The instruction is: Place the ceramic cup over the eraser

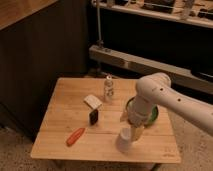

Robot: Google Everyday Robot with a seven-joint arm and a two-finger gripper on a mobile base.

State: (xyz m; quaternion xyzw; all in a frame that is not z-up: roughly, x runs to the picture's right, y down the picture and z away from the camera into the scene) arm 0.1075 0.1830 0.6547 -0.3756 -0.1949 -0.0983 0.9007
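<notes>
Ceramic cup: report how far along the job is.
Done: nothing yet. The ceramic cup stands near the front edge of the table, apart from the white block and the black block, one of them likely the eraser. In hand: the gripper hangs close above the cup; no lift shows. Left: grasp the cup, carry it across and set it over the eraser.

On your wooden table (60,107) you have a small patterned bottle (108,89) at the far middle, an orange carrot-like piece (76,136) near left, and a green bowl (152,115) on the right, partly behind the low gripper (133,131).
</notes>
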